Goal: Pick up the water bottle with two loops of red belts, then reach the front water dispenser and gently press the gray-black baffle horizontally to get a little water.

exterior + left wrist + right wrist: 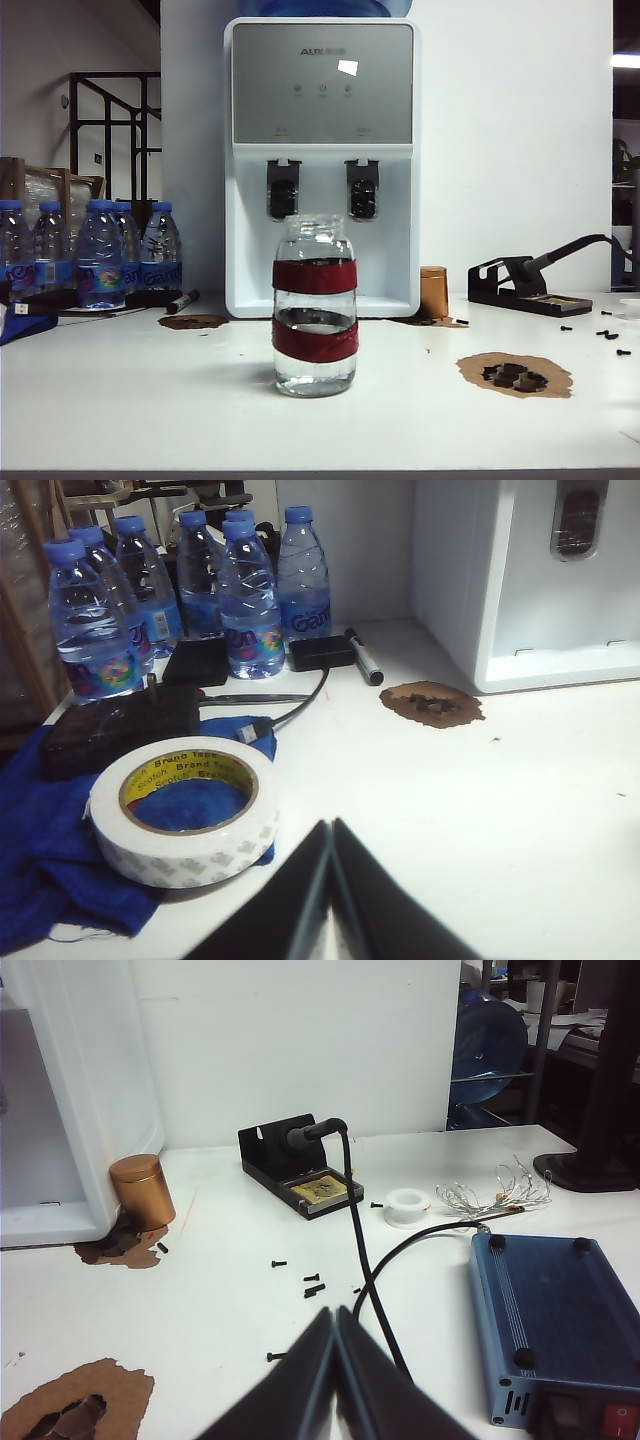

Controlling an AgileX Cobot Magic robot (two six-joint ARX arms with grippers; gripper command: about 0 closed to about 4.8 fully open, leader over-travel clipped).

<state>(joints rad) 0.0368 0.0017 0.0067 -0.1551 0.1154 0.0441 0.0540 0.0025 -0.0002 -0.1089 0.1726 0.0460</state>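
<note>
While both arms sit back off the near edge, out of the exterior view, nothing of the task is begun. Table (120, 400): white, cluttered at both sides. Water dispenser (322, 165): tall, white, at the back centre, two dark taps over the drip bay. Water bottle (315, 305): clear jar with two red bands, upright, long axis vertical, standing mid-table directly in front of the dispenser, some water in it.

Left gripper (330, 875): fingers pressed together, empty, low over the table's left part beside a tape roll (185, 810) on a blue cloth. Right gripper (335, 1360): fingers together, empty, over the right part near a blue box (560, 1310) and soldering stand (295, 1165).

The bottle shows in neither wrist view; it lies between the two grippers, ahead and inward. Which arm is nearer I cannot tell.
</note>
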